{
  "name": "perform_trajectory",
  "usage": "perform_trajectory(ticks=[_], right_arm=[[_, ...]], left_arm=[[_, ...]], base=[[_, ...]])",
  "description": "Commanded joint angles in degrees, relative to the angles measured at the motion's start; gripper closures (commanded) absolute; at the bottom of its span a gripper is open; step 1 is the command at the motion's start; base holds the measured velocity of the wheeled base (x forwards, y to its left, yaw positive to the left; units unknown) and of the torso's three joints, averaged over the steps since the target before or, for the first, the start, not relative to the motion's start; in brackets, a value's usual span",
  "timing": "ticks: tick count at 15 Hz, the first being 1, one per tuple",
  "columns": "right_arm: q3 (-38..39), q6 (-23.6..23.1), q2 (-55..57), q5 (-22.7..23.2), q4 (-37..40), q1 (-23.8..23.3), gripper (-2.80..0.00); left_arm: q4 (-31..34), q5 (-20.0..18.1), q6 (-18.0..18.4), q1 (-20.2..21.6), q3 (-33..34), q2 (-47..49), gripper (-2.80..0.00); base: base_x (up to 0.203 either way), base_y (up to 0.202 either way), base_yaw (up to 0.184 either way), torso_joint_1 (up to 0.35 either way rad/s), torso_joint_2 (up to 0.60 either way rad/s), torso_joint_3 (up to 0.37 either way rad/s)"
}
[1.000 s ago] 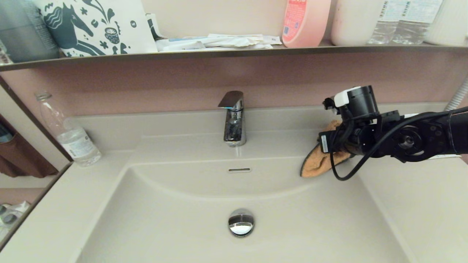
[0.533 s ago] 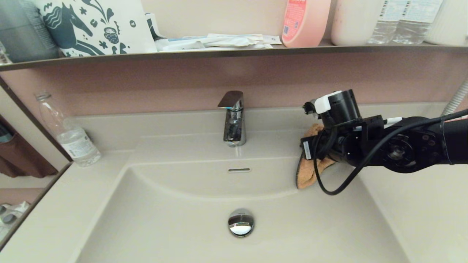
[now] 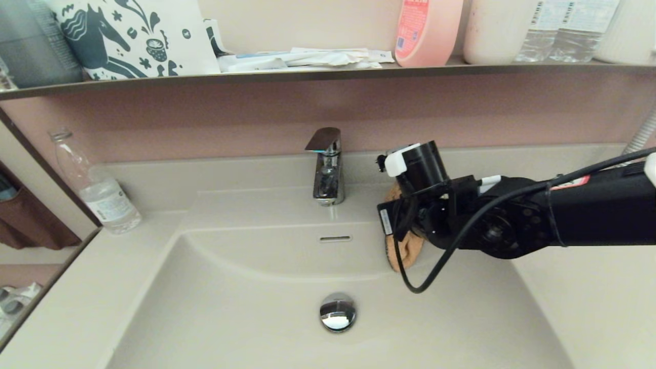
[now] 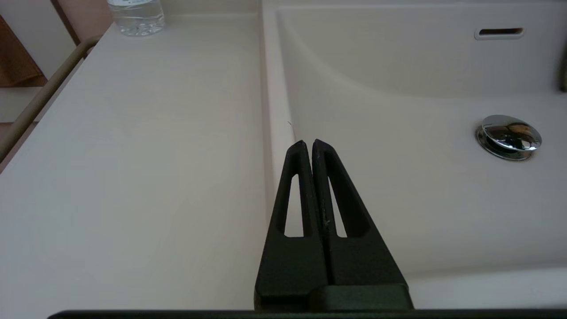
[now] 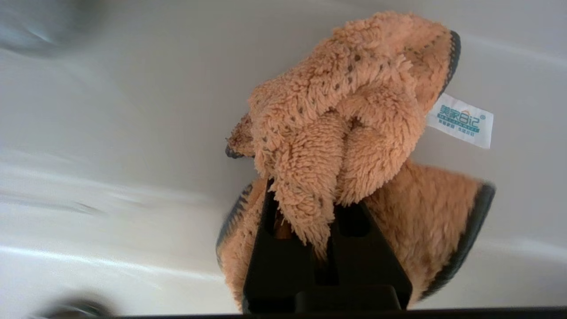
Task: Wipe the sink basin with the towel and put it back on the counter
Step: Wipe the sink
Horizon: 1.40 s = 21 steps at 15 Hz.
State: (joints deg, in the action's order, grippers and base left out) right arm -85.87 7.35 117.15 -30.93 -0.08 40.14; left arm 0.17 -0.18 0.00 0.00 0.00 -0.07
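Towel (image 5: 341, 133) clenched in right gripper (image 5: 321, 212) jaws, pressed on sink basin (image 3: 246, 307) back wall right of faucet (image 3: 327, 166). Left gripper (image 4: 308, 144) jaws closed, empty, over basin's left rim.

towel tag (image 5: 460, 120): white, right of frame centre in the right wrist view, teal Chinese characters "美家日记", smaller line beneath too small to read | pink bottle (image 3: 428, 31): top of head view, label print illegible | water bottle (image 3: 97, 187): left of head view, label illegible
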Motion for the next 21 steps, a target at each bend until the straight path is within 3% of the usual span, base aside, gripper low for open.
perform_trajectory(ticks=[1,4,8,16,21], right_arm=[[-3.9,0.1,4.8,-0.2,0.1,1.7,0.0],[-9.3,0.0,8.2,-0.3,0.2,3.6,0.0],[-8.4,0.1,6.4,-0.4,0.3,0.8,0.0],[6.0,0.1,-6.4,0.1,0.3,-11.6,0.0],[12.3,0.0,-14.6,0.2,4.5,-12.7,0.0]], left_arm=[[0.0,0.0,0.0,0.1,0.0,0.1,0.0],[0.0,0.0,-0.1,0.0,0.0,0.1,0.0],[0.0,0.0,0.0,0.1,0.0,0.1,0.0],[0.0,0.0,-0.1,0.0,0.0,0.1,0.0],[0.0,0.0,0.0,0.0,0.0,0.1,0.0]], base=[[0.0,0.0,0.0,0.0,0.0,0.0],[0.0,0.0,0.0,0.0,0.0,0.0],[0.0,0.0,0.0,0.0,0.0,0.0],[0.0,0.0,0.0,0.0,0.0,0.0],[0.0,0.0,0.0,0.0,0.0,0.0]])
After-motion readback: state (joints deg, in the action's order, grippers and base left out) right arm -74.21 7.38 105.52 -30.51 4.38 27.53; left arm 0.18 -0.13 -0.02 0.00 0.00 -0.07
